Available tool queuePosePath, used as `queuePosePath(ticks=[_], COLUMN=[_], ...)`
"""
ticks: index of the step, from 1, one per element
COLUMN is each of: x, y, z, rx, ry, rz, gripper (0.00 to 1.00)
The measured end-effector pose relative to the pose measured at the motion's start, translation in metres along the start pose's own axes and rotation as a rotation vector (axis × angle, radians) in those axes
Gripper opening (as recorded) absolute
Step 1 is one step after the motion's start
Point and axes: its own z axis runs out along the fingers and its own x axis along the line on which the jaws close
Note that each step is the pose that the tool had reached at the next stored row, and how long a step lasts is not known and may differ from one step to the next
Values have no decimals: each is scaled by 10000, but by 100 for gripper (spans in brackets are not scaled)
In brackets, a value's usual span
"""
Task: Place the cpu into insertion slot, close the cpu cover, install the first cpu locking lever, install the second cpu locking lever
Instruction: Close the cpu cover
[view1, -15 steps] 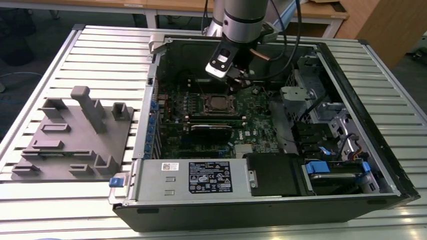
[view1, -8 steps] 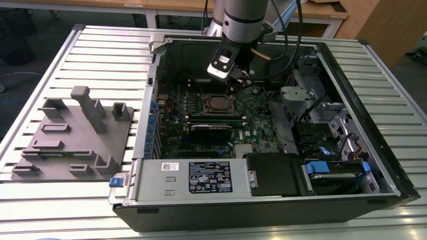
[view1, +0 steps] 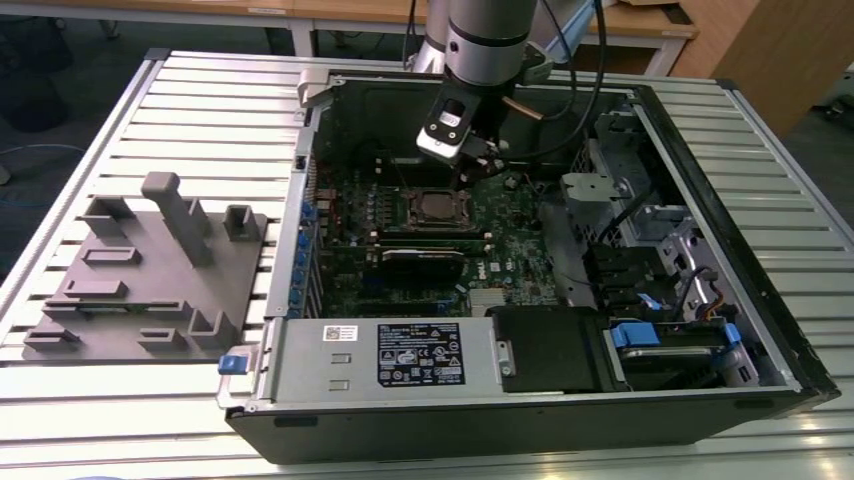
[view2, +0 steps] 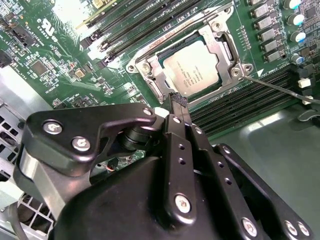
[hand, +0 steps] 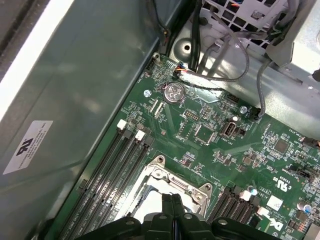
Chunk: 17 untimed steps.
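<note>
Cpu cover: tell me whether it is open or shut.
Shut. In the second wrist view the cpu cover lies flat, framing the seated cpu.

Bright, even light from overhead.
Glare is noted on the case wall (hand: 85, 100) and a circuit board (view2: 70, 15) corner; the interior is left dimmer than the table (view1: 200, 100).

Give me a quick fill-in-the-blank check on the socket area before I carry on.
1. The insertion slot holds the ___.
2. The cpu cover lies ___ over it.
3. The gripper, close by the slot, has its fingers ___.
4. The circuit board around the slot is coloured ___.
Missing words: cpu; closed; shut; green.
</note>
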Motion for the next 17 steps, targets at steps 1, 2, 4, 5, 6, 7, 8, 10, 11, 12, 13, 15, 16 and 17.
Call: queuePosePath(ticks=[1, 2, 4, 5, 6, 7, 8, 10, 11, 12, 13, 15, 16, 17], x=[0, 0, 0, 0, 0, 0, 0, 0, 0, 0, 0, 0, 0, 0], y=[0, 0, 0, 0, 0, 0, 0, 0, 0, 0, 0, 0, 0, 0], z=[0, 0, 0, 0, 0, 0, 0, 0, 0, 0, 0, 0, 0, 0], rx=[0, 0, 0, 0, -1, 0, 0, 3, 4, 6, 8, 11, 14, 16], ry=[0, 0, 0, 0, 0, 0, 1, 4, 6, 9, 11, 16, 19, 22], rz=[0, -1, -1, -1, -1, -4, -16, -88, -140, -199, -267, -387, -454, -520], gripper=[11, 11, 11, 11, 11, 11, 11, 11, 11, 11, 11, 11, 11, 11])
